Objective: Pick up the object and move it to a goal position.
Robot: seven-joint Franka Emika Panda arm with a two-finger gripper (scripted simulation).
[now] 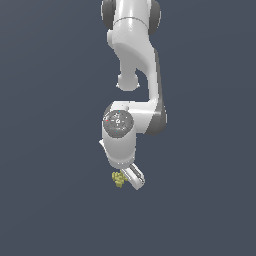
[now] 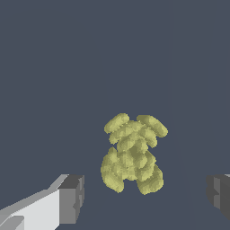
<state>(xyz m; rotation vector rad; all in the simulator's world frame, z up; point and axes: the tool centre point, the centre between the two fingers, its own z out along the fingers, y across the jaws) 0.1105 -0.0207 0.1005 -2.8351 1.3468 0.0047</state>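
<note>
Nearest the wrist camera: dark grey finger pads [image 2: 72, 197] of the white gripper [image 2: 146, 195], jaws released and spread wide, flanking but not touching the tiny olive-yellow lumpy knobbed object [image 2: 132, 155] (evidently lined up for a grasp). No containers visible.

Exterior view: same gripper [image 1: 131, 177] low over the dark tabletop [image 1: 50, 200], object [image 1: 118, 179] just beside the fingers, toward that view's left.

Flat, even, shadowless, coarse render
</note>
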